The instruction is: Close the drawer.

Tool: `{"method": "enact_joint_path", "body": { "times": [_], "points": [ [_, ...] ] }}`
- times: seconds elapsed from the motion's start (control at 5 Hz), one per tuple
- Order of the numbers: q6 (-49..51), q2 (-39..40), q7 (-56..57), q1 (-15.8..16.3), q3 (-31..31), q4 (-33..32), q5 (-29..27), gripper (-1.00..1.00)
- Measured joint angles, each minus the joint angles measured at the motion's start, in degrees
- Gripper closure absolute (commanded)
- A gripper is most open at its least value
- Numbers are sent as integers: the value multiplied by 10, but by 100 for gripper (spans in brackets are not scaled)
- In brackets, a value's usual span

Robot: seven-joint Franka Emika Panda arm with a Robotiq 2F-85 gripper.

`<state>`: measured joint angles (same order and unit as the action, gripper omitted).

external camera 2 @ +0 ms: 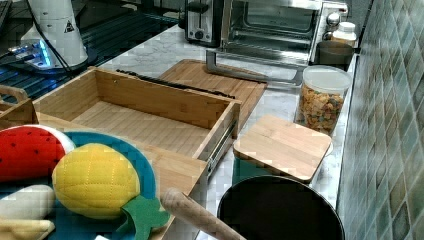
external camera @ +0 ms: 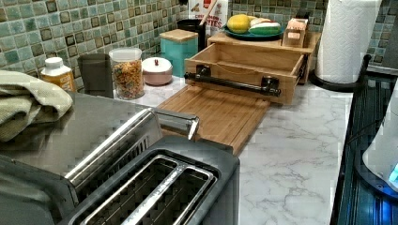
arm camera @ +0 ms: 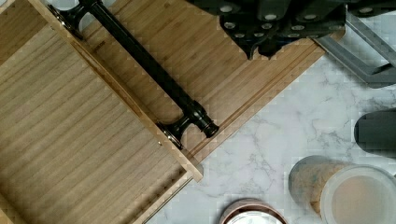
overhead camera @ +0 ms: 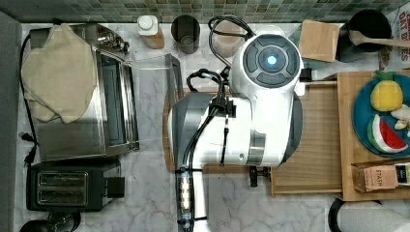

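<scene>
The light-wood drawer (external camera: 244,61) stands pulled out of its wooden stand (overhead camera: 349,145), and its bare inside (external camera 2: 145,125) holds nothing. A black bar handle (arm camera: 149,70) runs along the drawer's front (external camera: 232,83). In the wrist view my gripper (arm camera: 264,49) hangs over the darker cutting board (arm camera: 224,74), apart from the handle, with its dark fingers together and nothing between them. In the top view the white arm (overhead camera: 261,96) covers the board and part of the drawer (overhead camera: 314,140).
The grooved cutting board (external camera: 216,115) lies in front of the drawer. A toaster oven (overhead camera: 82,96) with its door down and a toaster (overhead camera: 67,186) stand beyond it. A cereal jar (external camera: 127,72), a teal canister (external camera: 178,47) and a pink bowl (external camera: 157,70) line the wall. A toy fruit plate (external camera 2: 75,175) tops the stand.
</scene>
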<state>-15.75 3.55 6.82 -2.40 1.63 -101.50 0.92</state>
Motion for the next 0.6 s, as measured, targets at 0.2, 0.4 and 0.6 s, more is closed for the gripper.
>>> {"method": "enact_joint_path", "body": {
  "times": [0.2,0.4,0.6],
  "points": [
    [-5,4,0,0,0,0,2,100],
    [-8,8,0,0,0,-3,1,100],
    [-8,8,56,-6,-3,-9,-26,100]
  ]
}}
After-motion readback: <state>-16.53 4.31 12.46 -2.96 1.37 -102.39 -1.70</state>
